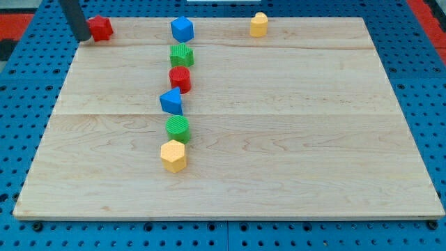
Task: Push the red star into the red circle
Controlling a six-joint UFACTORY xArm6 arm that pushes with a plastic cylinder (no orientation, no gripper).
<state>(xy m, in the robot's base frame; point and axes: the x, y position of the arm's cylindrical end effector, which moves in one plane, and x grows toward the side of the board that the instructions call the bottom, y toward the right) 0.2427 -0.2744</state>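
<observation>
**Tip sitting beside the red star at the far left corner**

Camera view: my tip (pixel 83 39) is resting at the top-left corner of the wooden surface (pixel 293 139), just to the view's left of the red star (pixel 102 28), touching it or nearly so. There is no pincer on this arm, only the rod, so nothing is being held.

That side looks right for shoving the star toward the view's right and bottom, where the red circle (pixel 180 79) is standing closely packed in a column of blocks. In that column, from the top:

- blue block (pixel 182 29)
- green block (pixel 182 55), touching the red circle
- blue triangle-like block (pixel 171 102)
- green circle (pixel 178 128)
- yellow hexagon (pixel 173 155)

A yellow block (pixel 259 24) is sitting alone at the top edge.

No writing or labels are showing.
</observation>
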